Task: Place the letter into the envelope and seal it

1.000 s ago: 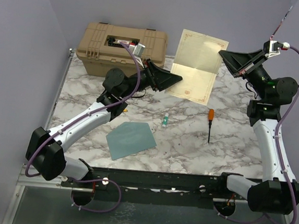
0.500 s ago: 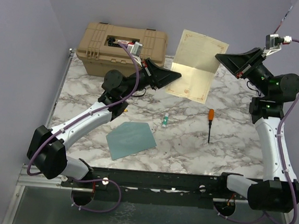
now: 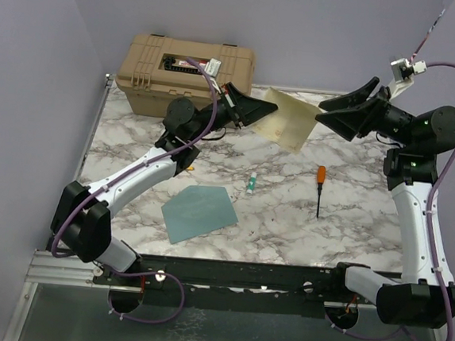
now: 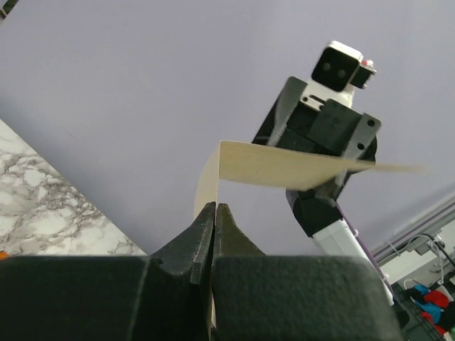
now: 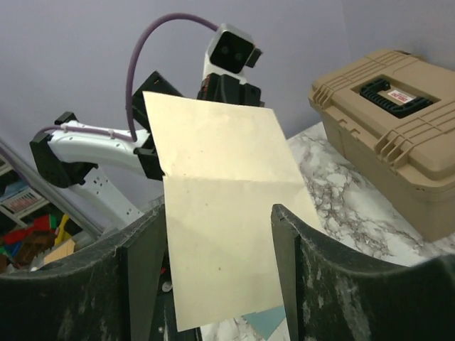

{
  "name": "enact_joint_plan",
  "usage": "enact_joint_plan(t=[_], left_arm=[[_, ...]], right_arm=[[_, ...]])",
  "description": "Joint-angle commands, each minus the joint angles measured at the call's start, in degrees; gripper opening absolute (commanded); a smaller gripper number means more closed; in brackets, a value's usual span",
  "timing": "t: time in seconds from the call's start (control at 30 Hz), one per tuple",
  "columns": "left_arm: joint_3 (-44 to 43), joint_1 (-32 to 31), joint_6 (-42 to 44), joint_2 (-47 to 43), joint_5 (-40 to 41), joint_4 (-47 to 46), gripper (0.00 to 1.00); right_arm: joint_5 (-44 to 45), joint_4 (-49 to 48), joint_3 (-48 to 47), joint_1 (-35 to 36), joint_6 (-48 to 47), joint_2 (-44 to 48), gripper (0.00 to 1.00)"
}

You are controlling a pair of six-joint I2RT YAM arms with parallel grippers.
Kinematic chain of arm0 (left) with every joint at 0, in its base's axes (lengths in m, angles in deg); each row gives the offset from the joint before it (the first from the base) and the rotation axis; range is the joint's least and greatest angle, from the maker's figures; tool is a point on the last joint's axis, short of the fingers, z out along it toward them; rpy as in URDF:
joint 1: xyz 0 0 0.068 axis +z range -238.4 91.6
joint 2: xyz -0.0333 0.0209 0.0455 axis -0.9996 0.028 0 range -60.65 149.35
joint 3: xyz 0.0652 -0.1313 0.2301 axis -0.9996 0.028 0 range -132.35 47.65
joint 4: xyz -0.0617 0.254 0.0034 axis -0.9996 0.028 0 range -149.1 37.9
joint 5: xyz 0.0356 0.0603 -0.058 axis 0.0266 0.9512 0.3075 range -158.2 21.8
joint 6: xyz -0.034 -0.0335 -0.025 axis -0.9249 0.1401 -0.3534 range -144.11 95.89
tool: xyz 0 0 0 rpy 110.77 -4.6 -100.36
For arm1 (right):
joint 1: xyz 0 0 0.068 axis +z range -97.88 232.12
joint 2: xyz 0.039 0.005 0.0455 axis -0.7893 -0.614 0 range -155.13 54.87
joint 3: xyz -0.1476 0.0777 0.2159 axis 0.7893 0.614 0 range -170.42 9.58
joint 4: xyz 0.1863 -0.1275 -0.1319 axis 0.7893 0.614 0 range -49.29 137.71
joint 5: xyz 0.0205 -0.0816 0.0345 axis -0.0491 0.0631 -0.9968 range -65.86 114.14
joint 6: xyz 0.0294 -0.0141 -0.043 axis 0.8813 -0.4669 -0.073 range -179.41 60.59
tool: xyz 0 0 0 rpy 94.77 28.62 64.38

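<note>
2 wrist views differ: left gripper (image 4: 214, 208) is clamped on the letter (image 4: 284, 165); right gripper (image 5: 217, 213) stands spread wide around it.

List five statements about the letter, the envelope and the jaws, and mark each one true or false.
1. The left jaws are shut on the letter. True.
2. The right jaws are clamped on the letter. False: they stand open and do not grip it.
3. The envelope lies flat on the table. True.
4. The letter is already inside the envelope. False: it is held up in the air, far from the envelope.
5. The screwdriver lies on the table, apart from the envelope. True.
</note>
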Motion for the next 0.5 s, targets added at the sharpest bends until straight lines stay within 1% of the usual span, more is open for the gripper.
enact_joint_plan(t=[0.0, 0.07, 0.13, 0.23, 0.3, 0.37, 0.43, 0.47], left_arm=[[-2.1, 1.59, -2.43, 2.62, 1.36, 1.68, 0.0], [-2.41, 2.52, -2.66, 3.53, 0.75, 1.81, 0.0], [-2.98, 3.45, -2.73, 4.26, -0.01, 1.79, 0.0], [-4.05, 4.32, -1.02, 4.67, -2.65, 1.78, 0.0], [-4.66, 4.43, 0.52, 4.34, -5.47, 1.62, 0.0], [-5.28, 4.43, 2.05, 3.67, -9.08, 1.5, 0.0], [-6.06, 4.42, 2.9, 3.03, -14.15, 1.48, 0.0], [-6.56, 4.44, 2.93, 2.83, -16.52, 1.47, 0.0]], right_arm=[[-6.1, 3.01, -0.64, 0.69, -3.87, 1.07, 0.68], [-8.29, 3.44, -0.76, 0.76, -4.46, 1.25, 0.75], [-8.38, 5.27, -1.4, 0.85, -6.43, 1.41, 0.77], [-2.55, 15.81, -3.83, 0.86, -13.46, 1.17, 0.78], [3.25, 20.91, -4.95, 0.86, -16.32, 0.26, 0.82], [8.26, 26.45, -6.05, 0.86, -18.88, -1.54, 0.88], [9.35, 28.6, -6.43, 0.86, -21.07, -3.53, 0.91], [7.69, 27.85, -6.14, 0.86, -21.91, -4.44, 0.91]])
